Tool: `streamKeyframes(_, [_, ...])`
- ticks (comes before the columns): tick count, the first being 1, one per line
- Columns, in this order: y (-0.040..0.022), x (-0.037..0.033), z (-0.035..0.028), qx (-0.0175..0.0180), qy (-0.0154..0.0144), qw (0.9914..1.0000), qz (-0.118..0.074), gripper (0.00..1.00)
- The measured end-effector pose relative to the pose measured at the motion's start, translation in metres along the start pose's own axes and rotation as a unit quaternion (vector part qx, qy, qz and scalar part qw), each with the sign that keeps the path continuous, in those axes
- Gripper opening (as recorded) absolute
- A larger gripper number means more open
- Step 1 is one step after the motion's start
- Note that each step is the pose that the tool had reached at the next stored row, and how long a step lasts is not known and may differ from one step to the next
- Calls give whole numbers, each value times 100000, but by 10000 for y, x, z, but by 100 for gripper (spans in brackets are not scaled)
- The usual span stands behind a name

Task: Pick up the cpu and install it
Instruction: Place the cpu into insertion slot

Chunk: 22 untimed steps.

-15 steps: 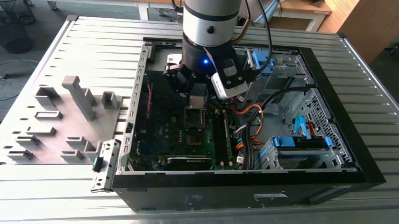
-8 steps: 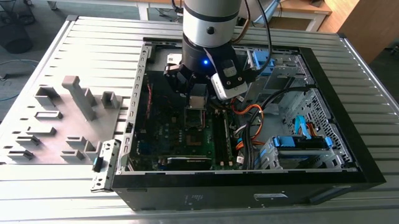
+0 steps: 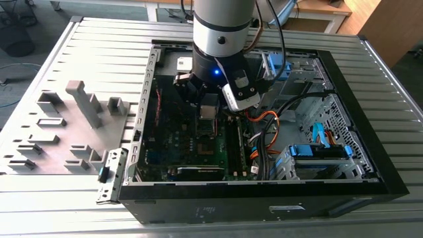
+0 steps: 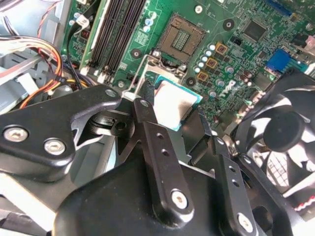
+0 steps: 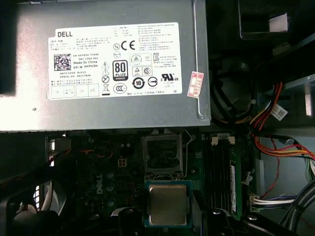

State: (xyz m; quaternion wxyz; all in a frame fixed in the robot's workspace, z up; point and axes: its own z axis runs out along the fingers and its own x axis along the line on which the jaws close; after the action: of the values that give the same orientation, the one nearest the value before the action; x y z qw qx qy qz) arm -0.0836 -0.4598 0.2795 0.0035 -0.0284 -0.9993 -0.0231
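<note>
A ribbed, silvery metal table (image 3: pixel 92 44) is being used as the work surface and is being lit unevenly, with bright glare on the left in the exterior view. Past its far edge, toward the exterior view's left, a grey floor (image 3: pixel 49 20) is being occupied by a dark round object (image 3: pixel 17 42). Toward the exterior view's right, a light wooden desk (image 3: pixel 324 7) on white legs is being flanked by a brown wooden panel (image 3: pixel 390 25).
</note>
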Motion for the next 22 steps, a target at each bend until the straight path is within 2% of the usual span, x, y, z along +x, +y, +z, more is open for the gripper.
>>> streamKeyframes(7, [-58, -1, 111, -16, -6, 100000, -5, 47])
streamKeyframes(17, [-109, 4, 289, 12, -1, 100000, -6, 47])
streamKeyframes(22, [-159, 8, 374, 32, 0, 100000, -6, 47])
